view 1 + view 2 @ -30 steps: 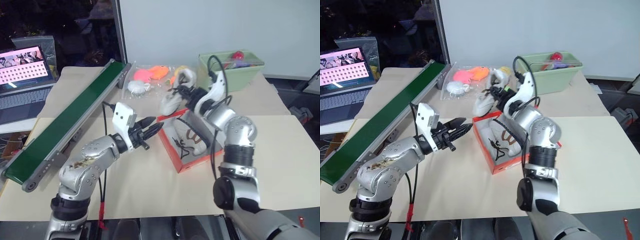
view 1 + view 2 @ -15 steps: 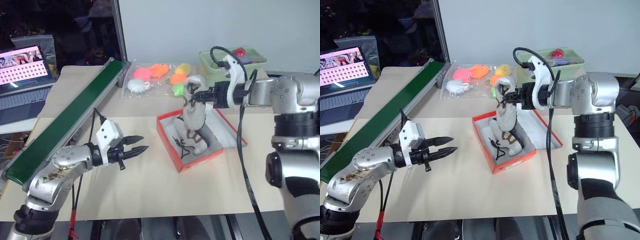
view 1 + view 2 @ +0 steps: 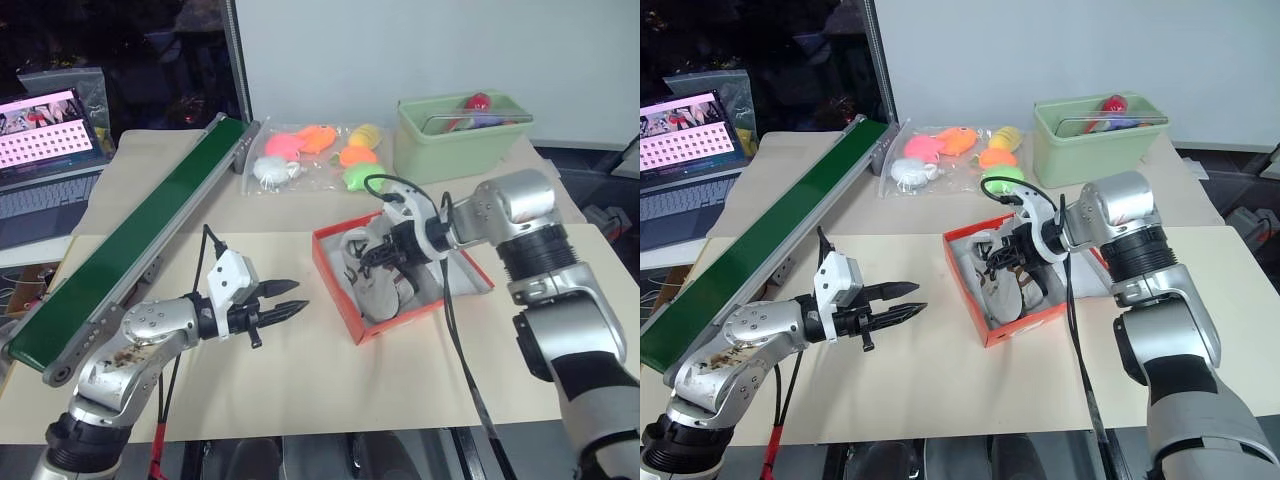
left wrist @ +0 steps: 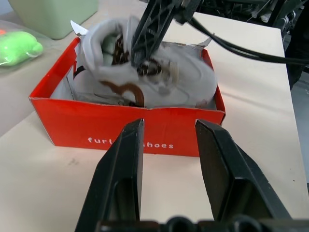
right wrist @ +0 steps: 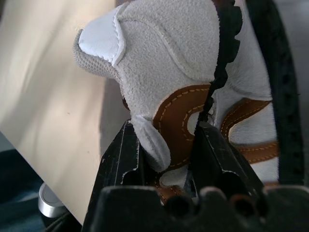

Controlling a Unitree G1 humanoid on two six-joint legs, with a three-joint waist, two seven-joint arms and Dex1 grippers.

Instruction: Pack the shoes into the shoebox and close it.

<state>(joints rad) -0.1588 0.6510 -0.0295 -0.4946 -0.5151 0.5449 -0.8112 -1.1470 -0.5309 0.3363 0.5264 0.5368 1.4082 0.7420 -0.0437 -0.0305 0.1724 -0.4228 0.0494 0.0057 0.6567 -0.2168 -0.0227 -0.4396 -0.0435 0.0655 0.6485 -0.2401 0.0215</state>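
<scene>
Orange-red card makes up the shoebox (image 3: 400,290), which sits open near the middle of the bench (image 3: 300,390), its lid folded out flat on the far right side. It looks light and fairly stiff, though thin walls would buckle under a hard squeeze; the lid's free edge is probably the best place to take hold for closing. White tissue lines the inside and would crumple or snag easily.

The shoes (image 3: 1012,285) are both at the box: one lies in it, and the second rests over it, held by the right gripper (image 3: 385,258). They look soft and light, with suede-like uppers that give under pressure, so a grip at the heel collar or tongue seems to suit them. In the right wrist view the fingers (image 5: 126,159) are closed on a flap of the upper beside a brown trim patch. The dark laces hang loose and could catch on the box wall.

The left gripper (image 3: 285,298) hovers some way above the bench, well left of the box and pointing at it, fingers (image 4: 123,169) partly apart and empty.

How the two shoes nest cannot be told, since the right gripper and the upper shoe hide the lower one. The lid hinge is partly covered by the right arm.
</scene>
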